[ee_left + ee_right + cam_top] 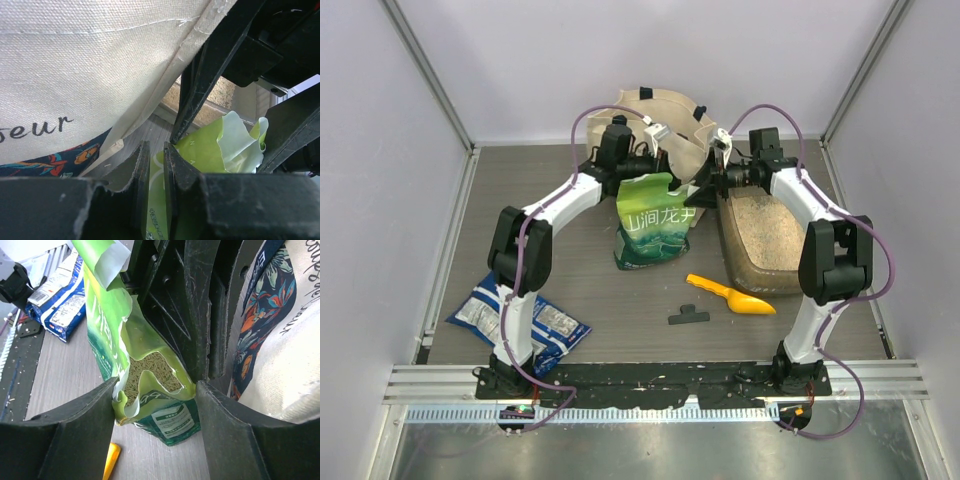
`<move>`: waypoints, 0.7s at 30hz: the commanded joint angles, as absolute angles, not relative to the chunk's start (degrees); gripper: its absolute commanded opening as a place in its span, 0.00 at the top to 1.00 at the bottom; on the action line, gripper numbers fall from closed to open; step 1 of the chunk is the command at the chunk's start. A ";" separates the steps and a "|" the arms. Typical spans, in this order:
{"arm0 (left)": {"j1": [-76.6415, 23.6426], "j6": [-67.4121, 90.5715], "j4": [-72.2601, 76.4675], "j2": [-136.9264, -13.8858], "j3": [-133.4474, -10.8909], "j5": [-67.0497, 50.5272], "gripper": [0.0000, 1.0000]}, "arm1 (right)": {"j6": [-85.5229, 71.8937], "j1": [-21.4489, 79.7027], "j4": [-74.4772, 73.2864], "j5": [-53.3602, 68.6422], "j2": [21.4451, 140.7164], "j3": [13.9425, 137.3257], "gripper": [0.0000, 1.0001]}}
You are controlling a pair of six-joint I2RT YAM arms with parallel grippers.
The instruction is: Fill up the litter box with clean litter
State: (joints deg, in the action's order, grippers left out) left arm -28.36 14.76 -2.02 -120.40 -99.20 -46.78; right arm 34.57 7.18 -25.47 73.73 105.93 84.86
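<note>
Litter box [760, 280]: sits on the worktop [605, 295] at the right, beside the right arm, its long side running away from the arm bases.
Clean litter [760, 225]: pale sandy grains cover the floor of the litter box.
Pouch [655, 225]: green and white, stands upright mid-worktop, just left of the litter box and in front of the tote bag [655, 108]. Its top is torn open, and the right wrist view shows tan pellets inside.
Left end effector [155, 150]: narrow, pinching the pouch's upper edge, with the green film caught between its two fingers.
Right end effector [156, 384]: wide, its fingers standing either side of the pouch's open mouth. The curled lip lies against one finger and the other finger is apart from it, so nothing is gripped.
Tote bag: cream canvas with a dark floral lining, at the back, close behind both end effectors.
Scoop [732, 296]: yellow, lies flat in front of the litter box.
Clip [688, 317]: black, lies on the worktop just left of the scoop.
Snack bag [520, 320]: blue, lies flat at the near left, by the left arm's base.
</note>
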 commanded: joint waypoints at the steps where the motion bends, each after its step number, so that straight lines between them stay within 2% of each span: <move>1: -27.77 16.26 -1.06 -120.76 -101.43 -48.60 0.80 | 28.51 7.56 -22.43 76.46 105.91 86.40 0.34; 4: -27.77 16.70 -0.88 -120.76 -101.34 -48.69 0.80 | 22.17 7.91 -14.79 76.47 105.21 83.86 0.35; 7: -27.69 16.87 -0.70 -120.67 -101.25 -48.69 0.80 | 2.27 8.17 7.22 74.37 103.54 77.01 0.35; 8: -27.69 16.87 -0.62 -120.67 -101.16 -48.69 0.80 | -11.11 8.17 24.09 73.75 103.27 72.73 0.35; 13: -27.60 17.14 -0.44 -120.67 -101.16 -48.52 0.80 | -41.10 8.26 62.57 73.39 107.84 68.82 0.37; 16: -27.42 17.31 -0.35 -120.67 -101.16 -48.52 0.80 | -50.87 8.44 69.77 73.13 110.03 68.82 0.40; 21: -27.25 17.40 -0.35 -120.85 -101.16 -48.60 0.80 | -52.21 8.88 72.33 75.05 110.57 69.17 0.42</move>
State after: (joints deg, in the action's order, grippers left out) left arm -27.57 16.64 -1.96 -121.12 -99.22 -47.20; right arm -43.24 8.12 58.83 74.91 110.93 68.45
